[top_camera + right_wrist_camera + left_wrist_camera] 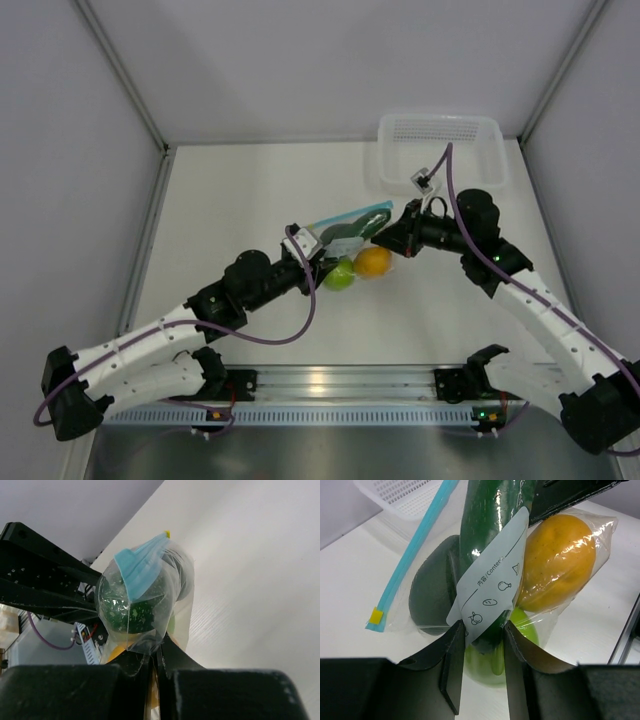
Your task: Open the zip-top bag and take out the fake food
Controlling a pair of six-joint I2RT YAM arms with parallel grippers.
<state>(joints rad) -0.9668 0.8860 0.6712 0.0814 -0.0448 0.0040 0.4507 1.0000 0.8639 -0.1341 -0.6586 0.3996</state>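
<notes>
Little is being achieved yet. The left tool (pixel 481 632) is clamping the zip-top bag (pixel 492 575) between its fingers, while the right tool (pixel 154 654) is pinching the bag's far end. The blue zip strip (pixel 415 545) is appearing shut, with all the fake food (pixel 560 560) sitting inside, just ahead of both tools. Opening and emptying are both waiting.

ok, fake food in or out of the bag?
In: orange fruit, cucumber and dark oval sit behind the clear zip-top bag film; lime ball unclear.
</notes>
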